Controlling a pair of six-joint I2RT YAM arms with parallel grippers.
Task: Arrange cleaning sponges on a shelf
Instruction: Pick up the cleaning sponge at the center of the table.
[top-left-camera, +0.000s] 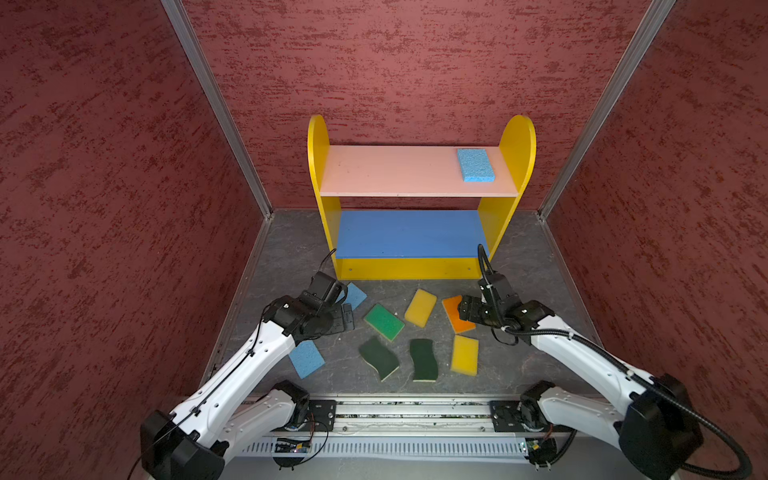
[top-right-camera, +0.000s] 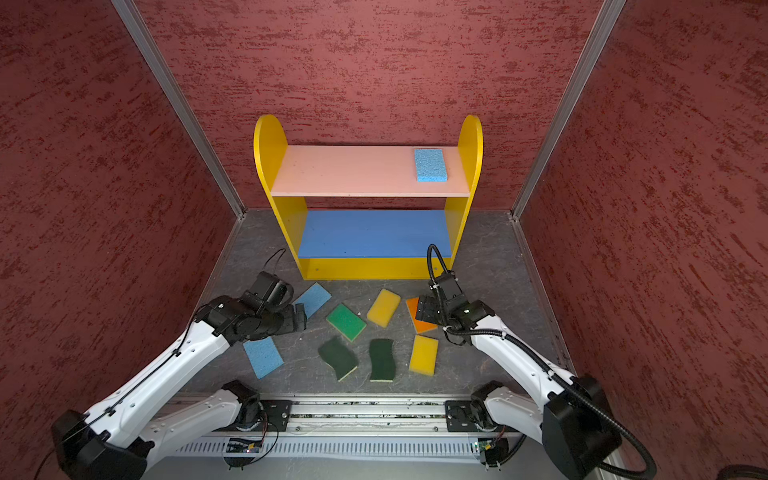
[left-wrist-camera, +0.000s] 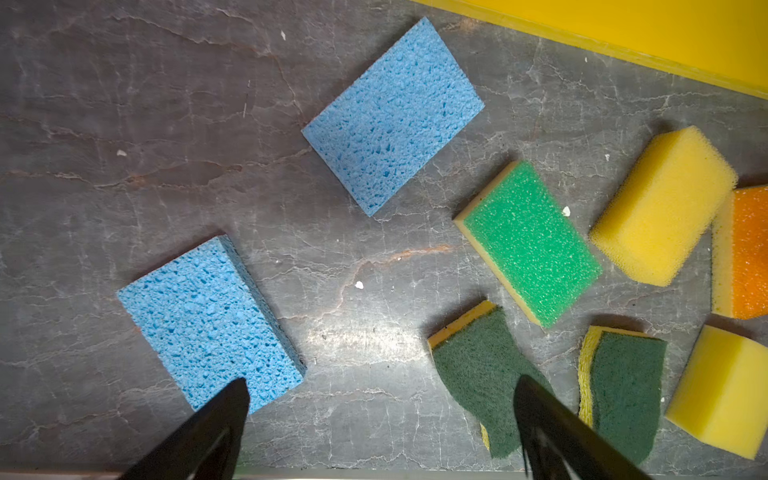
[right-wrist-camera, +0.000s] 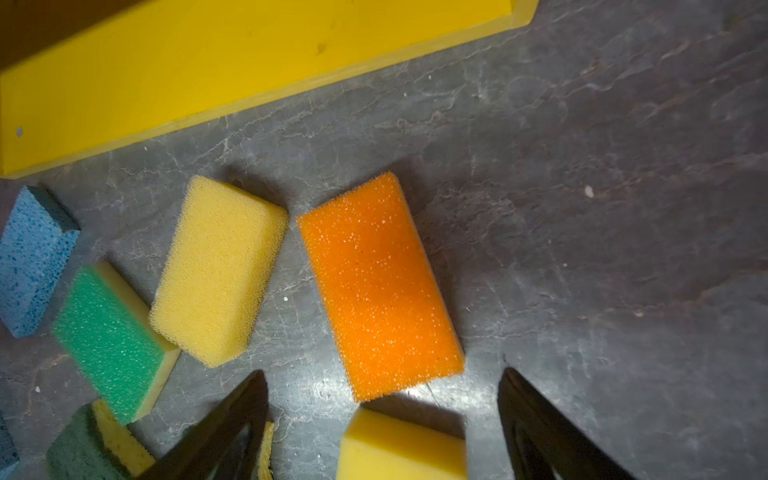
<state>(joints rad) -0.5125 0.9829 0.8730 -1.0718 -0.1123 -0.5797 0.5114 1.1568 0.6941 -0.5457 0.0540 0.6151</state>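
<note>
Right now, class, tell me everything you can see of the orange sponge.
The orange sponge is a rectangular block: coarse, glinting orange scouring top over a yellow foam layer. It lies flat, orange side up, on the grey table before the shelf, beside two yellow sponges, contact unclear. The open right claw hangs over it, not gripping.

Orange sponge (top-left-camera: 450, 306) half hidden under right gripper (top-left-camera: 466, 310) (both top views); its fingertips indistinct there.
</note>
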